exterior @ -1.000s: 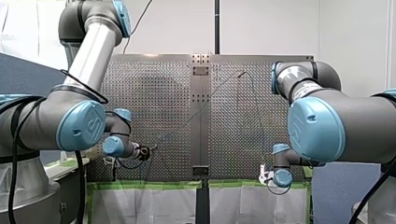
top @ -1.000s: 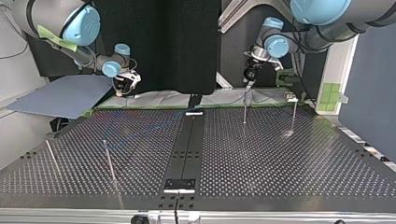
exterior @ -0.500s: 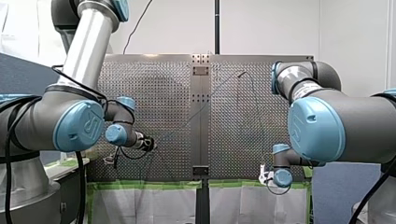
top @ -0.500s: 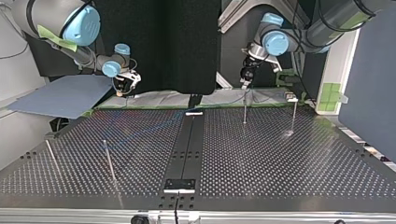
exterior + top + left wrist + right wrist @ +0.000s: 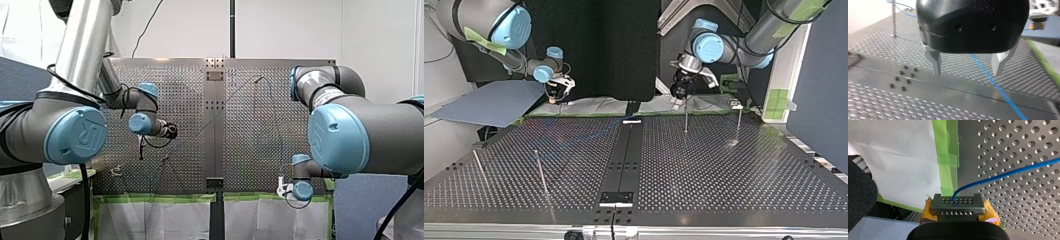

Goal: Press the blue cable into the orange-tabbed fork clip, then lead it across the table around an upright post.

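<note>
My left jaws gape empty above the blue cable point(image 5: 989, 76); my right jaws clamp its end.

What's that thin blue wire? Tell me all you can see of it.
The blue cable is thin, smooth and bendy-looking. My right gripper holds it at a grey metal block with holes; from there it arcs over the perforated table. Farther along it lies on the table beneath my open left gripper, untouched.

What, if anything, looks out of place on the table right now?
Nothing serious. The blue cable runs unkinked from my right gripper over the table. My left gripper hangs open above it. Only the green tape at the table's edge looks patched and wrinkled.
</note>
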Tool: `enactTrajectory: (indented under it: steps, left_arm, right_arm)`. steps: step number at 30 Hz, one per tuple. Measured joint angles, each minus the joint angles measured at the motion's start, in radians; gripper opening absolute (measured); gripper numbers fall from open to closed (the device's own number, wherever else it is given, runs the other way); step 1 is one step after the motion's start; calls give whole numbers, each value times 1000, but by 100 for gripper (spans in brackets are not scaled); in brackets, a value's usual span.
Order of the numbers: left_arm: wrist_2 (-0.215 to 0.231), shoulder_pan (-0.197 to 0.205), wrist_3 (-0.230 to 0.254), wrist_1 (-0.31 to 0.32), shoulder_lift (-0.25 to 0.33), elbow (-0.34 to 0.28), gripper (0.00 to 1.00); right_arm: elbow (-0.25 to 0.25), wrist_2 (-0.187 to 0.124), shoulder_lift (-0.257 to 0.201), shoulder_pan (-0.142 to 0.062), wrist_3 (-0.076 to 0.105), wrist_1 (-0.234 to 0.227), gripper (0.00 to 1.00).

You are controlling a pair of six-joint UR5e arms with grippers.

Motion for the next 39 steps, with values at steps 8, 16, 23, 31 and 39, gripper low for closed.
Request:
enactTrajectory:
  steps: [8,16,23,31,39]
  left_arm:
    - [11,-15,-73,-87,87,65,100]
    - [31,-38,-72,-175,174,142,100]
    - [31,-69,-110,-253,253,221,100]
    - [-10,-105,-120,-333,333,301,100]
    - [-61,-167,-82,-415,387,382,100]
  right_arm:
    - [0,0,0,0,0,0,1]
    - [0,-13,0,0,0,0,1]
    - [0,-18,0,0,7,0,1]
    - [0,-23,0,0,9,0,1]
    - [0,-23,0,0,9,0,1]
